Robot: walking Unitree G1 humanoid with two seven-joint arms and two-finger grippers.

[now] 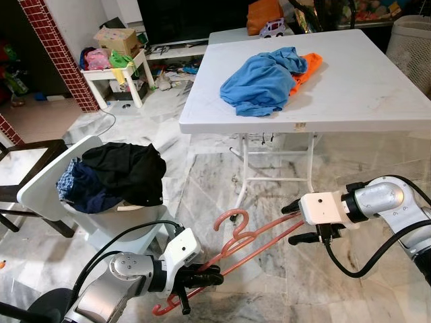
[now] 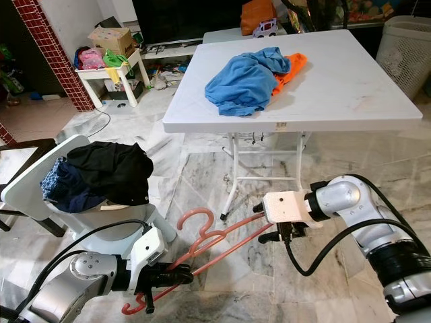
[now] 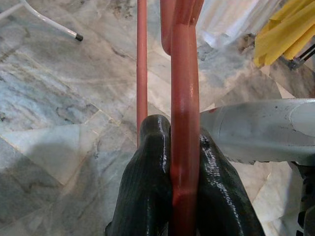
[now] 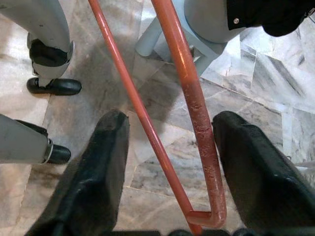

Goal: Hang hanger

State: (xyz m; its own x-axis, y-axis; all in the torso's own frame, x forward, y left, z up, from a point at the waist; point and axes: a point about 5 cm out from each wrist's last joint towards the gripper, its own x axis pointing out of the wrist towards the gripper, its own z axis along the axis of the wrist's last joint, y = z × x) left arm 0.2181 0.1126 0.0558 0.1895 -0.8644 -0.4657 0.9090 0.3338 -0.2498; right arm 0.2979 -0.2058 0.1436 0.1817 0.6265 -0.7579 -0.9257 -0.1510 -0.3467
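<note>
A salmon-red plastic hanger (image 1: 237, 241) hangs slanted well above the marble floor, its hook (image 1: 231, 218) pointing up. My left gripper (image 1: 202, 276) is shut on the lower left end; in the left wrist view the fingers (image 3: 150, 167) pinch the thick bar (image 3: 183, 98). My right gripper (image 1: 296, 223) is open at the hanger's upper right end. In the right wrist view both bars (image 4: 197, 113) run between the spread fingers (image 4: 106, 147), close to one finger; whether they touch cannot be told.
A white folding table (image 1: 350, 101) carries blue (image 1: 259, 81) and orange clothes. A white chair (image 1: 40, 185) at my left holds dark clothes (image 1: 124, 171). The table's legs (image 1: 244, 178) stand behind the hanger. A low white table (image 1: 111, 70) stands back left and a laundry basket (image 1: 412, 40) back right.
</note>
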